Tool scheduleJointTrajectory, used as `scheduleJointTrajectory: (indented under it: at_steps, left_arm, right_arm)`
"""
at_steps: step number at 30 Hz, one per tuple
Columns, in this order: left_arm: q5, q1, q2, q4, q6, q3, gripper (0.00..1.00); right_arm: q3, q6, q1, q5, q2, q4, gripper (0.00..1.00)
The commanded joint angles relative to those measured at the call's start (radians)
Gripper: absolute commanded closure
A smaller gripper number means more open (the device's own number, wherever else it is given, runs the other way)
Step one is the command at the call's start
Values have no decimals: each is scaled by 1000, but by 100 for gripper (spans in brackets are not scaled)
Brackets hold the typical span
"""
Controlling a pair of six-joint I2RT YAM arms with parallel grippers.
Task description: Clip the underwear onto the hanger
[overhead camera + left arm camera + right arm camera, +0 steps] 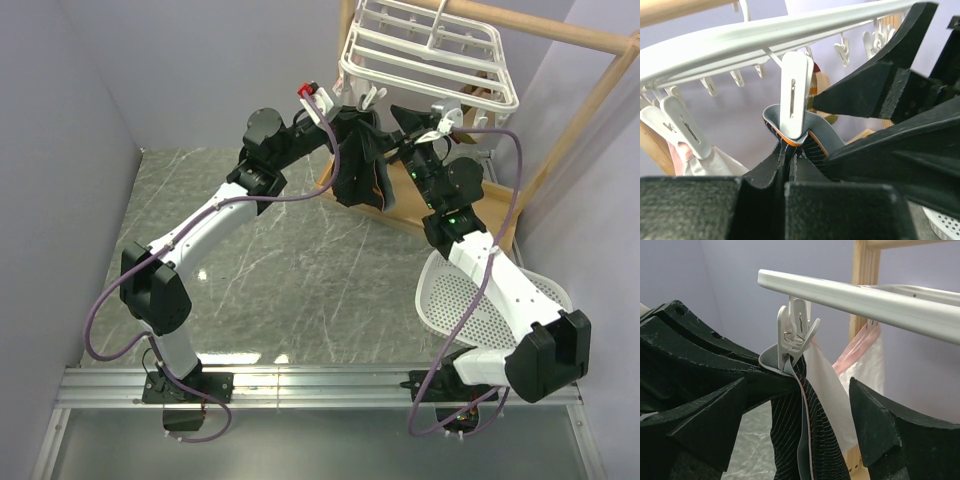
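Note:
The white hanger [430,55] hangs from the wooden frame at the back right. One of its clips [796,95] bites the orange-trimmed waistband of the black underwear [817,142], which droops below it [360,170]. My left gripper [789,167] is shut on the fabric just under that clip. In the right wrist view the same clip [795,337] holds the waistband, and the striped black cloth [790,435] hangs down. My right gripper [797,425] is open, with one finger on each side of the hanging cloth and not touching it.
The light wooden frame [590,90] carries the rack. A whitish pouch with pink edging [865,360] hangs behind the underwear. A white perforated basket [480,300] lies by the right arm. Several free clips [687,130] hang along the rack bar. The floor is grey marble [270,260].

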Motion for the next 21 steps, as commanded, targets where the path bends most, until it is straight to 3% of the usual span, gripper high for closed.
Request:
scheduleJointTrajectory:
  at_steps: [1, 6, 9, 21]
  left_arm:
    - [5, -3, -52, 52, 0, -10, 100]
    - [-2, -3, -55, 41, -3, -24, 99]
    - [-10, -2, -61, 32, -3, -29, 93]
    - [-12, 0, -107, -47, -14, -84, 57]
  right_arm:
    - [-17, 2, -13, -20, -63, -20, 11]
    - [-43, -13, -28, -54, -113, -86, 10]
    - [-51, -18, -46, -75, -140, -139, 10]
    - [-41, 18, -146, -190, -269, -399, 8]
